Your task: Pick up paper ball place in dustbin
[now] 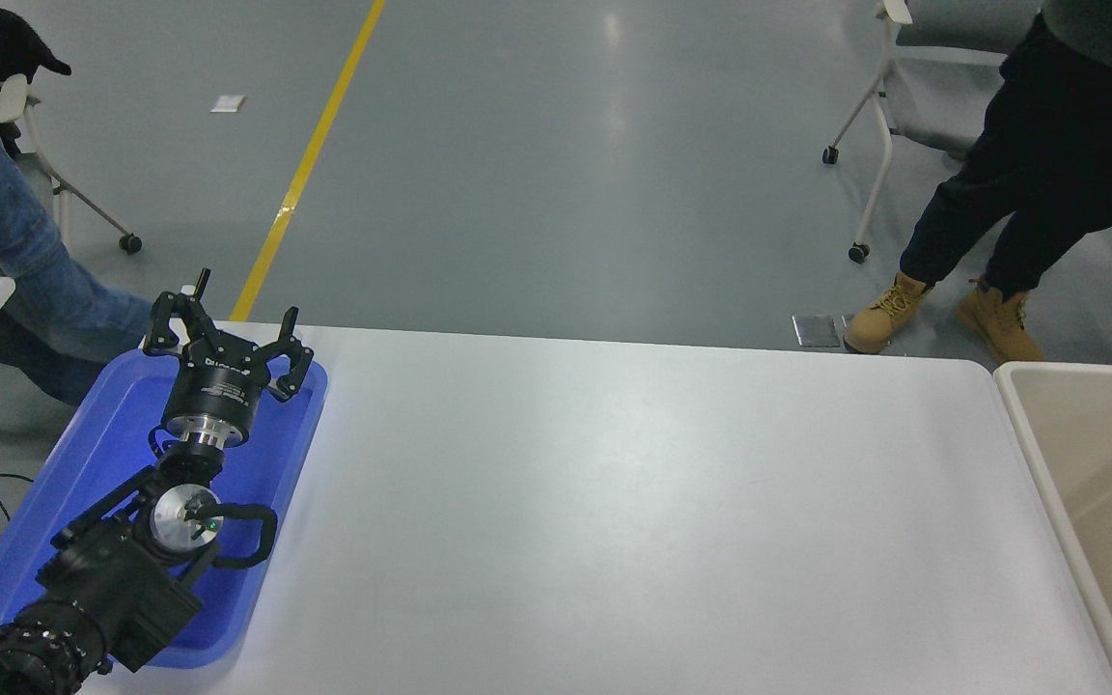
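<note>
The beige dustbin [1039,454] stands at the table's right end, cut off by the picture's right edge. No paper ball shows in the visible part of the bin or on the table; it is out of view. My left gripper [224,333] is open and empty, parked over the blue tray at the lower left. My right gripper's fingers show at the picture's far right edge.
A shallow bright blue tray [102,434] lies at the table's left end under the left arm. A person in dark trousers and tan boots [942,314] stands beyond the far right corner. Another person in jeans [6,251] stands at the far left. A wheeled chair [894,87] stands behind.
</note>
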Robot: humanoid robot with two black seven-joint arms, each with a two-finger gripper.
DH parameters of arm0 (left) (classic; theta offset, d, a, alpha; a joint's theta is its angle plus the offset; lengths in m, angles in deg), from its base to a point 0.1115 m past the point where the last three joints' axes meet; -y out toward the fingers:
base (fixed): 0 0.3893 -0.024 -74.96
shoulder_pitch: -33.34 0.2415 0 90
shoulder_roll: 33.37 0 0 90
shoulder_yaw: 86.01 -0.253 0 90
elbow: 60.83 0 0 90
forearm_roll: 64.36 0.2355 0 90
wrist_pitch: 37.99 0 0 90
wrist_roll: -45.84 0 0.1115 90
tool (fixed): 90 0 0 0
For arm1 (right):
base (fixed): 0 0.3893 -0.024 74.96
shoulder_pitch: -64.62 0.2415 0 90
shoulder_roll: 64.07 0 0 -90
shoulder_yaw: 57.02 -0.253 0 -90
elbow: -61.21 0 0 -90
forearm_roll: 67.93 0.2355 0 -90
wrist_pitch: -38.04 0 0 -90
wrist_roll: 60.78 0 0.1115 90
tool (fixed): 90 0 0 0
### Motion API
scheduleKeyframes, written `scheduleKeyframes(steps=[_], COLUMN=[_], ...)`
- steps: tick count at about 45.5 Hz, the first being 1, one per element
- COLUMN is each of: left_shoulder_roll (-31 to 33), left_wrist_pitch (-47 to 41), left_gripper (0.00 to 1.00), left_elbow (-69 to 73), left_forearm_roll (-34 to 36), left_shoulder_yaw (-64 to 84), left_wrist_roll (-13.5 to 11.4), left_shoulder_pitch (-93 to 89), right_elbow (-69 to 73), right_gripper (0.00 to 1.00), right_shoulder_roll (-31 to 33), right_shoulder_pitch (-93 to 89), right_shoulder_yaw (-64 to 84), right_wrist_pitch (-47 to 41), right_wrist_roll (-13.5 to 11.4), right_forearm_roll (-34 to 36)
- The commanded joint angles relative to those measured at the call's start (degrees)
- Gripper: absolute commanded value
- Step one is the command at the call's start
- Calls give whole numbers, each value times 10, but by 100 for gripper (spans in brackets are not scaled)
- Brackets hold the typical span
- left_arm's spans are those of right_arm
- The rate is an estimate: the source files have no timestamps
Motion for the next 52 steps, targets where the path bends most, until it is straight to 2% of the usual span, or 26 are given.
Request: scheduleKeyframes(steps=[1,8,25,29,35,38,52], left_shoulder_roll=[0,0,0,0,0,0,0], left_wrist_pitch=[0,0,0,0,0,0,0], left_gripper=[100,100,100,100,100,100,100], left_elbow=[0,0,0,0,0,0,0], left_forearm_roll=[-1,0,0,0,0,0,0], left_shoulder_yaw=[0,0,0,0,0,0,0], left_wrist_roll=[0,0,0,1,0,0,0], left_shoulder_pitch=[0,0,-1,0,-1,0,-1], right_elbow=[87,159,189,189,189,189,188], right_gripper=[100,100,100,100,100,100,100], right_shoulder_roll=[0,-5,-62,-80,-100,-106,-107], right_shoulder_pitch=[-40,-92,-171,-193,-219,-227,-246], right_shoulder_yaw=[-257,-386,-499,-517,-525,-526,-525], right_wrist_pitch=[-1,-1,-1,-3,-14,-17,-19], right_wrist_roll=[5,6,9,31,93,115,116], right_forearm_roll=[0,-1,-1,-1,-2,-2,-2])
